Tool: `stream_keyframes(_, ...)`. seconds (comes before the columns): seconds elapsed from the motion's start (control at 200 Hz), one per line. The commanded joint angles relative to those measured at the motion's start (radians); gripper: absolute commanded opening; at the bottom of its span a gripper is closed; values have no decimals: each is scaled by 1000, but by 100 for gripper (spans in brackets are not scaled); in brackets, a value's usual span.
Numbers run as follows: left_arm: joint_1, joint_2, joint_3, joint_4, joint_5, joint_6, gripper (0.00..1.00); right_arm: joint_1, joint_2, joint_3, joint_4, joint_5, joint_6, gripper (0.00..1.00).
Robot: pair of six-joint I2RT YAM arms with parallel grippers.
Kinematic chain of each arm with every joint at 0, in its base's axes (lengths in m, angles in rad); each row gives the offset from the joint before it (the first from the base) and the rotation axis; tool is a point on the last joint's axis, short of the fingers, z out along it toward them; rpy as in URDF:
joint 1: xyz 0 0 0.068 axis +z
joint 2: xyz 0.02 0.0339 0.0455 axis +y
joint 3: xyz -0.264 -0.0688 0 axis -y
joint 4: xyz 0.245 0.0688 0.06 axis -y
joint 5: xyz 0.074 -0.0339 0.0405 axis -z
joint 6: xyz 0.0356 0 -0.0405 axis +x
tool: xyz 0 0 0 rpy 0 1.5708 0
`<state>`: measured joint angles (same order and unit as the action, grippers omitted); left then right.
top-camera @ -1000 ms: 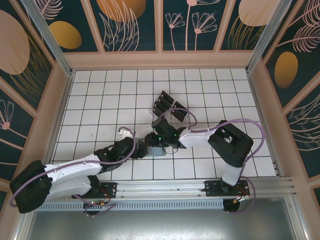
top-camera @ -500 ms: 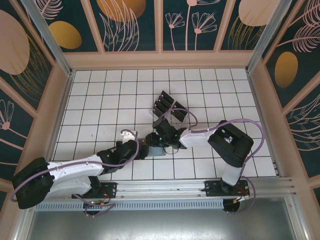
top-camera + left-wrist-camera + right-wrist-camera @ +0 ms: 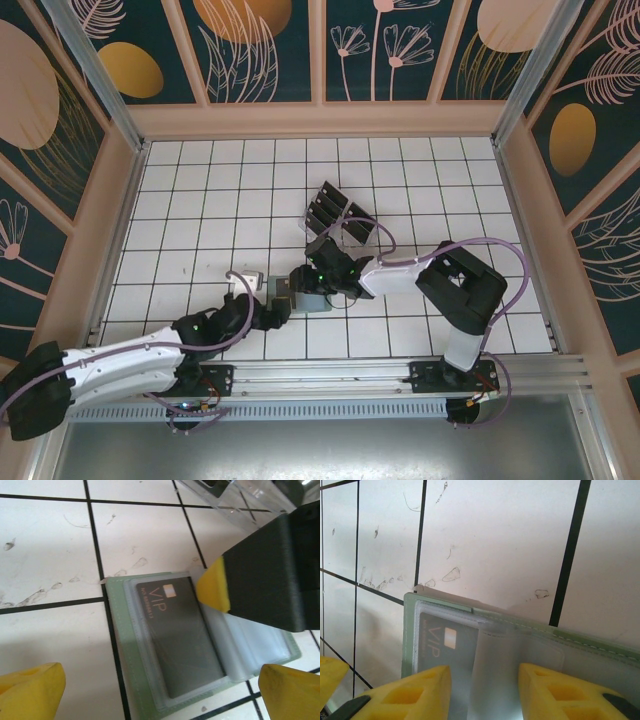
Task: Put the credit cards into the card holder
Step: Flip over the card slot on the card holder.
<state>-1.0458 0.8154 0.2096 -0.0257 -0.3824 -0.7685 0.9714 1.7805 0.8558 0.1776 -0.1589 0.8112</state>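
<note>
My left pincer (image 3: 160, 695): hovering released above card holder (image 3: 120, 645)
My right pincer (image 3: 482, 690): touching clear sleeve (image 3: 250, 640); grasp I cannot tell
VIP card (image 3: 180, 635): sitting sleeved

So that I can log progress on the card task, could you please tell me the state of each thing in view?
card holder: open, lying flat.
VIP card: tucked inside a clear sleeve of the holder.
acrylic rack: loaded, with dark cards in its slots.
left gripper: open, empty, above the holder.
right gripper: jaws apart, over the holder's sleeve, nothing clamped.
</note>
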Motion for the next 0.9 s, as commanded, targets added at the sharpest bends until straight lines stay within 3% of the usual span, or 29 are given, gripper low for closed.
stream_keyframes(0.0,-2,8,13,-15,72,10,98,12,8,-27,-10,-11,15,40)
stream_keyframes(0.175,-3,134,63,29,123,55,99,12,2,-37,-4,-8,24,41)
stream_keyframes(0.896,-3,348,183,56,19,128,98,18,-2,-43,20,-19,36,41)
